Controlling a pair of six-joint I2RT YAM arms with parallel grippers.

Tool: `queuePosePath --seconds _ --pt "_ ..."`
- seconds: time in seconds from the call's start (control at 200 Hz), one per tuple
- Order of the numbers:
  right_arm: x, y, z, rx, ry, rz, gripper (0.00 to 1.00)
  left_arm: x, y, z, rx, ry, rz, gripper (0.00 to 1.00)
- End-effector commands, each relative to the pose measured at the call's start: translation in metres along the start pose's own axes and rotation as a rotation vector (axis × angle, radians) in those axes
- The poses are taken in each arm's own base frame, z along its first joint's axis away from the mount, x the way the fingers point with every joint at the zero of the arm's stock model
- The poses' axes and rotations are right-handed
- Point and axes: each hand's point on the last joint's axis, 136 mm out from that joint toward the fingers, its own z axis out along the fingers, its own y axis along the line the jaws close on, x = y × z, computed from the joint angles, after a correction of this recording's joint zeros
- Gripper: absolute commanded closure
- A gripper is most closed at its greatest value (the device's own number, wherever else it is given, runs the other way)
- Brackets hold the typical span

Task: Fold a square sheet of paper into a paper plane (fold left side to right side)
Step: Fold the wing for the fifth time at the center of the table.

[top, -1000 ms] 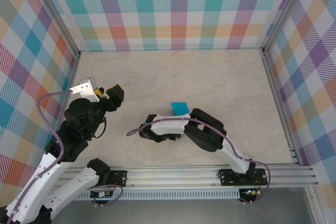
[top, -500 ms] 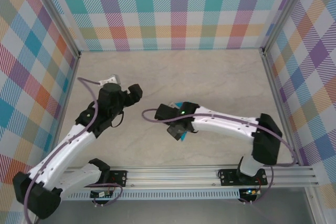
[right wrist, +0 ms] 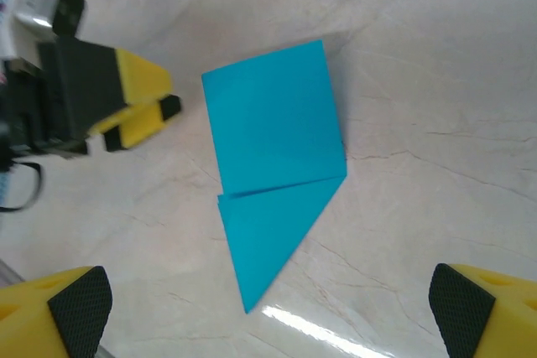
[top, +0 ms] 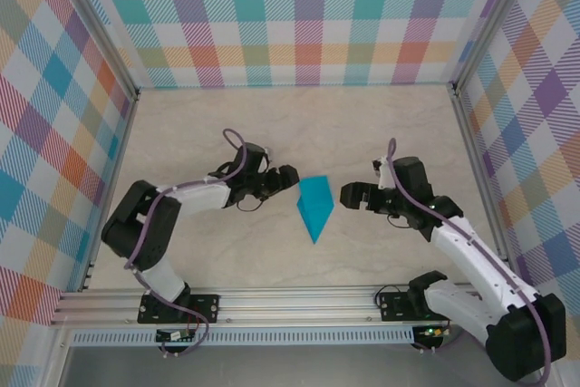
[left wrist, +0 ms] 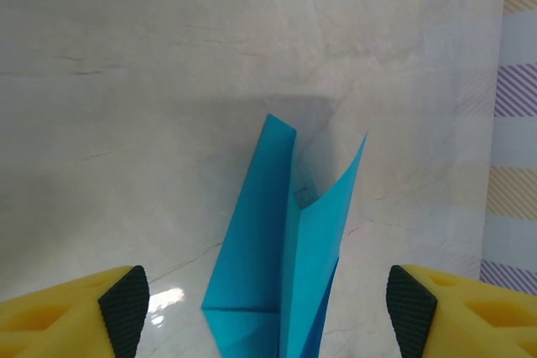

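Both open, left gripper (top: 288, 177) and right gripper (top: 349, 195) flank the paper (top: 314, 206), tip toward the near edge of the table (top: 181, 133). Edges probably want matching before creasing

The sheet of paper (top: 314, 207) is showing plain teal-blue on the tabletop (top: 208, 133), which is looking beige and faintly marbled. The walls (top: 299, 15) are wearing pastel plaid. The left gripper (left wrist: 268, 303) and right gripper (right wrist: 268, 308) are showing yellow fingers (left wrist: 50, 316), black pads (left wrist: 126, 308).

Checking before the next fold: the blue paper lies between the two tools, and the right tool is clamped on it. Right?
No. The blue paper lies between the left tool and the right tool, but the right tool stands open, apart from it; the top external view shows that.
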Motion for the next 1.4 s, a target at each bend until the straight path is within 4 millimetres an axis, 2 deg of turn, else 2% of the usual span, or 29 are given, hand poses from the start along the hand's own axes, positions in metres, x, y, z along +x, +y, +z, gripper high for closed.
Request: queuePosePath --seconds 0.0,0.145,0.33,0.49,0.69,0.895,1.155,1.395 --pt "-0.006 0.027 0.001 -0.28 0.001 0.076 0.0 -0.001 -0.034 0.017 0.136 0.032 0.026 0.29" --pt "-0.002 0.015 0.012 -0.275 0.026 0.068 0.0 0.003 -0.033 0.033 0.137 0.061 0.03 0.41" --pt "0.004 0.002 0.029 -0.221 0.125 0.097 0.0 0.005 -0.027 0.042 0.13 0.075 0.042 0.6" --pt "-0.002 -0.003 0.047 -0.246 0.127 0.092 0.0 0.005 -0.022 0.043 0.154 0.069 0.062 0.79" --pt "-0.012 -0.007 0.066 -0.262 0.147 0.049 0.0 0.007 -0.027 0.034 0.215 0.074 0.1 0.93" --pt "-0.019 -0.01 0.087 -0.29 0.189 0.039 0.1 0.005 -0.031 0.022 0.266 0.06 0.125 0.99" --pt "-0.022 -0.015 0.113 -0.329 0.242 0.055 0.13 0.004 -0.035 0.014 0.338 0.047 0.121 1.0" --pt "-0.015 -0.016 0.129 -0.373 0.298 0.068 0.17 0.005 -0.044 0.007 0.382 0.047 0.151 1.0"
